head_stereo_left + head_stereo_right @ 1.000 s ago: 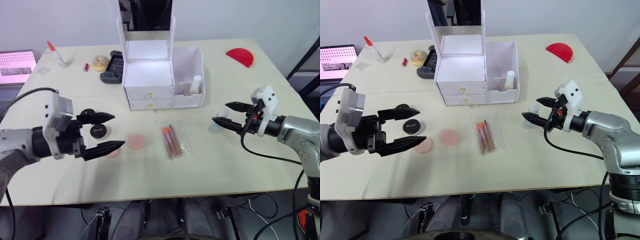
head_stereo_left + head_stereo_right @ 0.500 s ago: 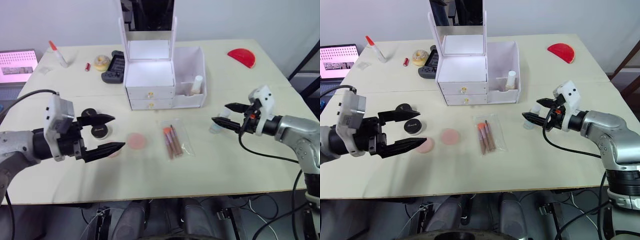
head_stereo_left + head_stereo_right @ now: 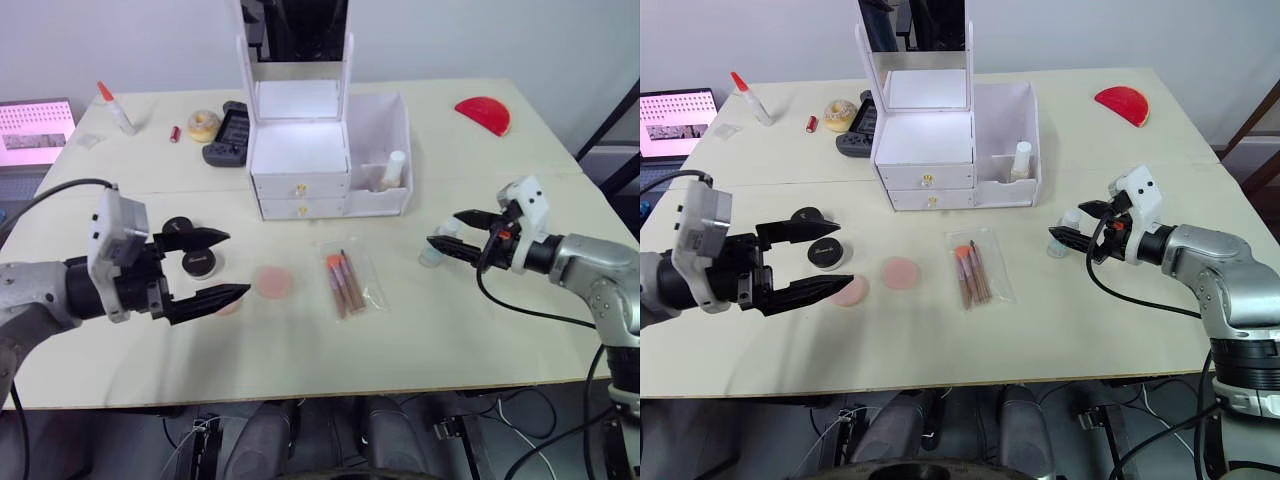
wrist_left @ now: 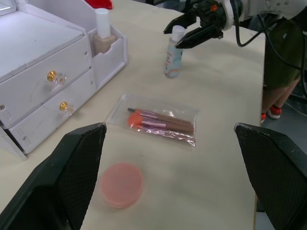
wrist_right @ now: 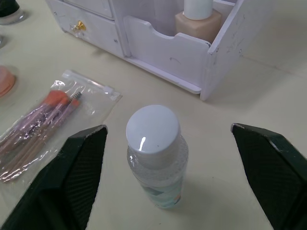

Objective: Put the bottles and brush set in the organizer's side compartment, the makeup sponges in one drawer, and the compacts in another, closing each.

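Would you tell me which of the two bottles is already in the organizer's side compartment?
The beige bottle stands upright in the organizer side compartment. The clear pale blue bottle is out on the table, between the open fingers of the right gripper.

A pale wooden table [image 3: 1120, 340] carries a white plastic organizer with mirror [image 3: 940, 150], a clear pouch of orange-tipped brushes [image 3: 973, 266], two flat pink sponges [image 3: 900, 272], two round black compacts [image 3: 824, 252], an upright clear pale-blue bottle [image 3: 1064, 233], a red half-disc [image 3: 1122, 104] and a dark grey controller [image 3: 857, 131].

White organizer [image 3: 940, 135], pink-peach sponges [image 3: 900, 273]
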You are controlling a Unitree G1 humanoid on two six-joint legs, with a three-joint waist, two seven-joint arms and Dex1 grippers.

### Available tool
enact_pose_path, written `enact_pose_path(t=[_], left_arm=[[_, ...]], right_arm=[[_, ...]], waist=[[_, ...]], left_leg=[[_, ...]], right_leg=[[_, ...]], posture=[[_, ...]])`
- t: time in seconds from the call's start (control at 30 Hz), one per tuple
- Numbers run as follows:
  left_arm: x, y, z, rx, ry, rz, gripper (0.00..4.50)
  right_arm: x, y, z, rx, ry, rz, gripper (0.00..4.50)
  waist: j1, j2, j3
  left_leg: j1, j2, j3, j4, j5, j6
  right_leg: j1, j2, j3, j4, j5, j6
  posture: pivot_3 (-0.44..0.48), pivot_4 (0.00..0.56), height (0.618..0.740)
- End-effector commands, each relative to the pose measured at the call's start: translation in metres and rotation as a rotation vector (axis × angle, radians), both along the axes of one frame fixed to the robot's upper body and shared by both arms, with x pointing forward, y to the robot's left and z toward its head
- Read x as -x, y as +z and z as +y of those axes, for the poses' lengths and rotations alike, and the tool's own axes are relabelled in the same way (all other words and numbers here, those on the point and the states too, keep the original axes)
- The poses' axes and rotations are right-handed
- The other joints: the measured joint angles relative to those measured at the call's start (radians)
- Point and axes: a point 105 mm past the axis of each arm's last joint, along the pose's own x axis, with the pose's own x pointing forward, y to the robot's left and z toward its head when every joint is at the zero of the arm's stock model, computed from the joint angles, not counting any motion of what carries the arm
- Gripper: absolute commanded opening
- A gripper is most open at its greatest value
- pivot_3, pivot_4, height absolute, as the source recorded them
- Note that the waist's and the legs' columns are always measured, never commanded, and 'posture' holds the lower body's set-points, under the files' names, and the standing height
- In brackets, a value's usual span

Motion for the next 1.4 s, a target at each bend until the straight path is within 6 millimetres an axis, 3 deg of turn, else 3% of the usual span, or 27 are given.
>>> enact_pose_path(t=[0.03,0.13,0.17,0.4,0.53,0.73,0.87,1.0,1.2,1.4], left_arm=[[0.002,0.008,-0.001,-0.004,-0.005,-0.051,4.5],[0.001,0.007,-0.001,-0.003,-0.004,-0.049,4.5],[0.002,0.007,-0.001,-0.004,-0.004,-0.047,4.5],[0.002,0.006,-0.001,-0.002,-0.007,-0.044,4.5],[0.001,0.006,-0.001,0.0,-0.004,-0.045,4.5],[-0.006,0.007,0.008,0.005,0.049,-0.055,4.5],[-0.011,0.008,0.011,0.015,0.074,-0.07,4.5],[-0.013,0.008,0.011,0.022,0.077,-0.075,4.5],[-0.01,0.007,0.009,0.028,0.083,-0.079,4.5],[-0.007,0.008,0.01,0.031,0.096,-0.083,4.5]], right_arm=[[0.002,0.013,0.0,-0.019,0.012,-0.051,2.67],[0.003,0.016,0.002,-0.03,0.022,-0.057,1.14],[0.004,0.017,0.002,-0.033,0.026,-0.058,1.08],[0.007,0.02,0.004,-0.037,0.043,-0.068,1.08],[0.008,0.032,0.01,-0.046,0.063,-0.115,1.08],[-0.001,0.084,0.038,-0.083,0.125,-0.233,1.08],[-0.033,0.116,0.06,-0.113,0.09,-0.268,1.08],[-0.056,0.136,0.087,-0.152,0.13,-0.273,1.08],[-0.088,0.125,0.114,-0.076,0.152,-0.238,1.08],[-0.107,0.104,0.12,-0.025,0.147,-0.202,1.08]], waist=[[0.0,0.0,0.0],[0.0,0.0,0.0],[0.0,0.0,0.0],[0.0,0.0,0.0],[0.0,0.0,0.0],[-0.006,0.001,0.0],[-0.018,0.001,0.0],[-0.022,0.0,0.0],[-0.025,0.0,0.0],[-0.027,0.001,0.0]], left_leg=[[0.0,0.0,0.0,0.0,0.0,0.0],[0.0,0.0,0.0,0.0,0.0,0.0],[0.0,0.0,0.0,0.0,0.0,0.0],[0.0,0.0,0.0,0.0,0.0,0.0],[0.0,0.0,0.0,0.0,0.0,0.0],[0.0,0.0,0.0,0.0,0.0,0.0],[0.0,0.0,0.0,0.0,0.0,0.0],[0.0,0.0,0.0,-0.001,0.0,0.0],[-0.001,0.0,0.0,-0.002,0.0,0.0],[-0.001,0.0,0.0,-0.002,0.0,-0.001]], right_leg=[[0.0,0.0,0.0,0.0,0.0,0.0],[0.0,0.0,0.0,0.0,0.0,0.0],[0.0,0.0,0.0,0.0,0.0,0.0],[0.0,0.0,0.0,0.0,0.0,0.0],[0.0,0.0,0.0,0.0,0.0,0.0],[0.0,0.0,0.0,0.0,0.0,0.0],[-0.001,0.001,0.0,0.0,0.0,-0.001],[-0.001,0.001,0.0,0.0,0.001,0.0],[-0.003,0.001,0.0,0.0,0.002,0.003],[-0.003,0.001,0.0,0.001,0.002,0.003]], posture=[[0.0,0.15,0.738],[0.0,0.15,0.738],[0.0,0.15,0.738],[0.0,0.15,0.738],[0.0,0.15,0.738],[0.0,0.15,0.738],[0.0,0.15,0.738],[0.0,0.15,0.738],[0.0,0.15,0.738],[0.0,0.15,0.738]])
